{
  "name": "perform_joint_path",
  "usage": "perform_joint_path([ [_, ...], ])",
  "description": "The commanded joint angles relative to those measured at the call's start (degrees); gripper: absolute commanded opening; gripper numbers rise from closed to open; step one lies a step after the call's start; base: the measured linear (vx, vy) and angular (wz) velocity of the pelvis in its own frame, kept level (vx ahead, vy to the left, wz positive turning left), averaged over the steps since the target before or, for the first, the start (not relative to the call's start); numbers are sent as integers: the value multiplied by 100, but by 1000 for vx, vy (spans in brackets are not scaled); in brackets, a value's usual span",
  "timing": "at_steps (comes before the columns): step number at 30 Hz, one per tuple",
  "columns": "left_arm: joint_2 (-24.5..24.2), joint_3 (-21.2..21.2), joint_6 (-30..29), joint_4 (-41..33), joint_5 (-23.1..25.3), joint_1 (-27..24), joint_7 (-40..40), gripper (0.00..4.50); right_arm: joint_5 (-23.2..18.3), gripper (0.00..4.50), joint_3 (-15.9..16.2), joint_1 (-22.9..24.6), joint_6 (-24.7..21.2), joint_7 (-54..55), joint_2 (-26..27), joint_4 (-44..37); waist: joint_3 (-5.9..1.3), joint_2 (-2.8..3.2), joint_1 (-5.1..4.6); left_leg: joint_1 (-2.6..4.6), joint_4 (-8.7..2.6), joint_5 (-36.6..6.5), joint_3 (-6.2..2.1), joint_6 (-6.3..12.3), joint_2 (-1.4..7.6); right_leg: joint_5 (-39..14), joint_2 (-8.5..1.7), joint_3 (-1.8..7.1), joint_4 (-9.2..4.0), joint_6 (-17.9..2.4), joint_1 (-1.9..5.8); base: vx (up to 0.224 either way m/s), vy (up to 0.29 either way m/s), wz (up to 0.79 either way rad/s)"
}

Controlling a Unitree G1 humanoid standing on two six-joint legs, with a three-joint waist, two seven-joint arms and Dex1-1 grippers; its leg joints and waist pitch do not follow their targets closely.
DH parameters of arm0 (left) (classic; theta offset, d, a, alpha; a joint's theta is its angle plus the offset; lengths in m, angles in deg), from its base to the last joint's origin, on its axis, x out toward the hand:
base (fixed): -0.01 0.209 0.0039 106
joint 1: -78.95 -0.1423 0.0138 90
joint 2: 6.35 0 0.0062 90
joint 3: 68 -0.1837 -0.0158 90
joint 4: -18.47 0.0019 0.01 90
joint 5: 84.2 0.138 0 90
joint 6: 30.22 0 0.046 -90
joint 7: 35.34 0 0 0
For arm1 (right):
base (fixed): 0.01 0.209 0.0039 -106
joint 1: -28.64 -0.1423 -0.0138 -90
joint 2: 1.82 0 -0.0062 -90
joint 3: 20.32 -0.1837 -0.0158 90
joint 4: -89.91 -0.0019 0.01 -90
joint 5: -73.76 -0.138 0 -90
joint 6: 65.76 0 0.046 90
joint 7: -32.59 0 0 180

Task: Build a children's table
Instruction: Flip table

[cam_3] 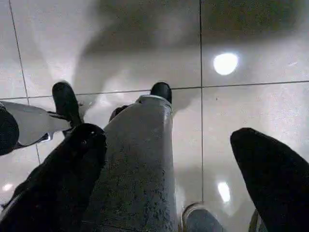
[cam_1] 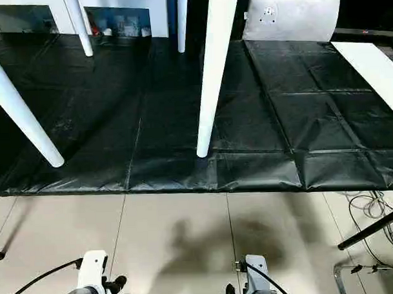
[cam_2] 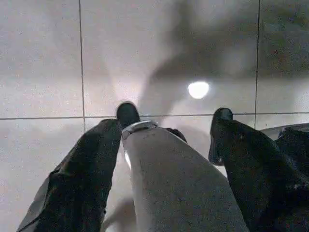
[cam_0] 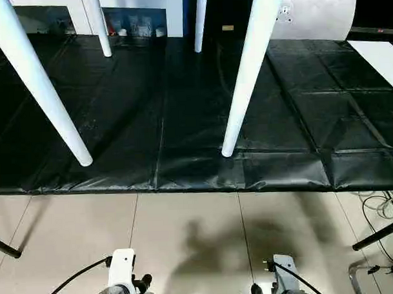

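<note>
The children's table (cam_0: 252,67) stands upright on a black mat (cam_0: 183,121), and the head views show it from below the top: four white tapered legs come down from the upper edge. The two near legs end on the mat close to its front border, one on the left (cam_0: 36,88) and one near the middle (cam_0: 249,74). The two far legs (cam_0: 100,28) touch down deeper on the mat, close to a white cabinet (cam_0: 140,13) along the back. The tabletop itself lies above the frame.

The mat is creased into squares and covers a worktable raised above the pale tiled floor (cam_0: 186,231) nearest the robot. A white cushion-like bag (cam_0: 318,17) leans at the far right of the mat, and a white board (cam_0: 381,60) lies at its right edge. Loose cables (cam_0: 383,208) and a dark rod (cam_0: 379,234) sit on the tiles to the right; another dark rod (cam_0: 6,247) shows at the left.

Both arms hang low over the tiles, well apart from the table. The left gripper (cam_2: 171,118) has its two black fingers (cam_2: 128,113) spread, with nothing between them but the robot's own grey leg (cam_2: 178,183) below. The right gripper (cam_3: 159,159) is spread wide too, its fingers (cam_3: 275,179) empty above the tiles and a grey leg (cam_3: 140,164).
</note>
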Motion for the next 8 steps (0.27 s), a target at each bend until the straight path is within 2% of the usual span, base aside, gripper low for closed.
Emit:
perform_joint_path([
  [1,7,23,14,22,10,2,0,347,-56,450,-36,20,-9,1,-37,27,-163,36,-2,33,-499,-1149,-136,392,459,-465,-578,386,-526,-1407,179,0,0,0],
  [8,7,23,14,22,10,2,0,347,-56,450,-36,20,-9,1,-37,27,-175,34,-1,31,-488,-988,-127,455,454,-198,-575,380,-504,-1444,190,0,0,0],
])
